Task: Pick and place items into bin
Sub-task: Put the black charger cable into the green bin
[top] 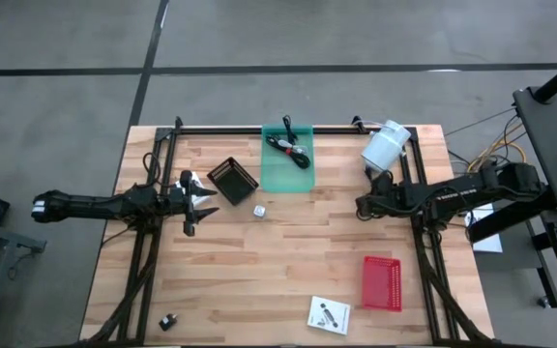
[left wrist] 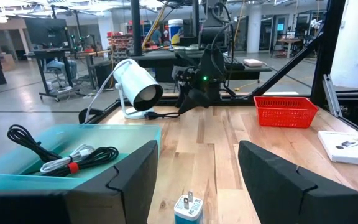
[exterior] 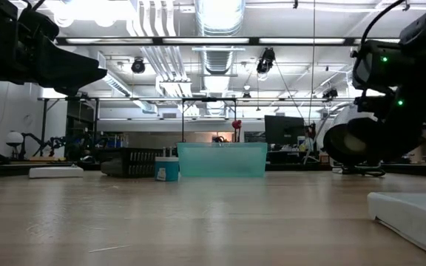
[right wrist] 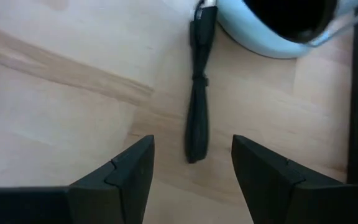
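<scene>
My left gripper hovers open above the table's left part, facing right. A tiny white cube with plug prongs stands on the wood just ahead of its fingers. The teal bin holds a coiled black cable and a white cord. My right gripper is open over the right part, its fingers on either side of a black cord, not touching it. A flat white packet and a small black piece lie near the near edge.
A black mesh basket sits left of the bin. A red basket lies at near right. A white lamp stands at far right, its black cord running past my right gripper. Black frame rails run along both sides.
</scene>
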